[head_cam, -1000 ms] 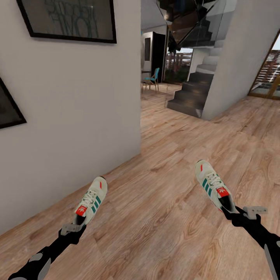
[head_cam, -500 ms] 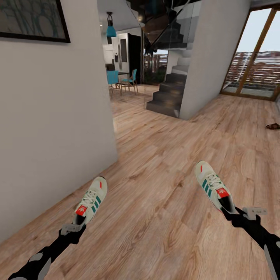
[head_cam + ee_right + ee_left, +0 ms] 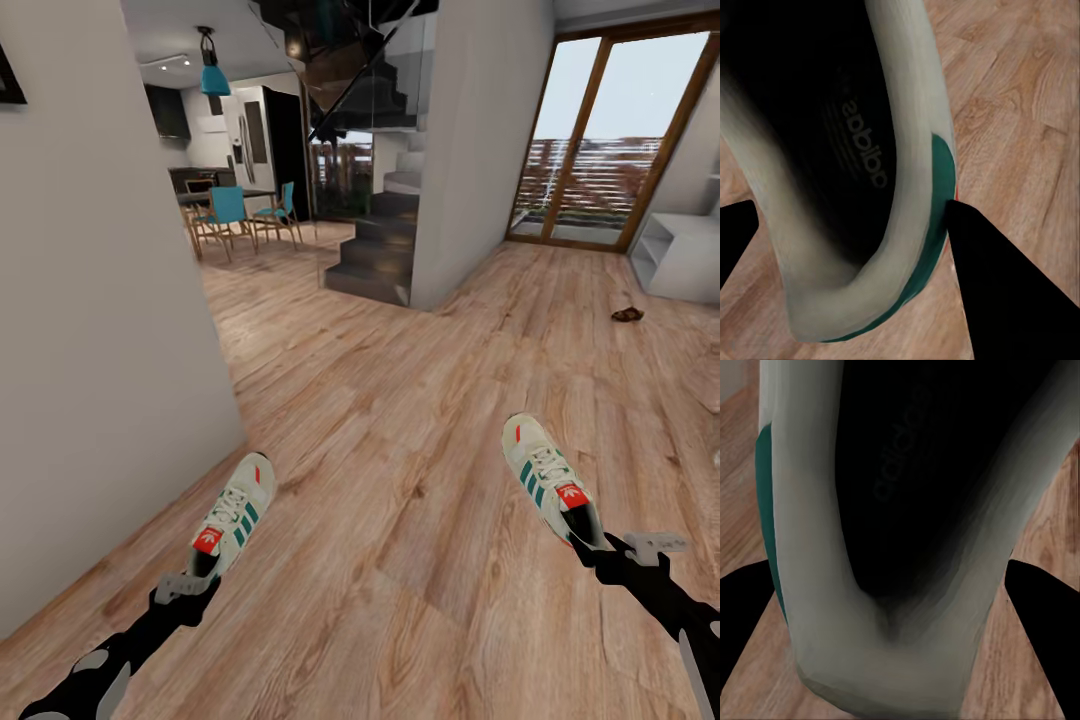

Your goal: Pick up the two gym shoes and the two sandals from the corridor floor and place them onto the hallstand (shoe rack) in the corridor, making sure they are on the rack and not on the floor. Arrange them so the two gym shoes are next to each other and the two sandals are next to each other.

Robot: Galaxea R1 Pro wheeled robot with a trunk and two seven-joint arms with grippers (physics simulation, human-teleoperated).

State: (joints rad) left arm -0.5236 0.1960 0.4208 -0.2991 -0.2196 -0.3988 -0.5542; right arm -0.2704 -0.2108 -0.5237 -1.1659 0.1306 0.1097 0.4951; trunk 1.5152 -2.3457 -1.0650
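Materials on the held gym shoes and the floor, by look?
Gym shoes: matte cream upper, likely leather or synthetic; green stripes, white laces, dark lining inside the collar. Corridor floor: light-brown wood-grain planks, seams visible, low sheen; possibly laminate.

Wall close on the left beside the left shoe, open plank floor ahead and between both held shoes, stairs far ahead, grey shelf unit and a sandal far right.
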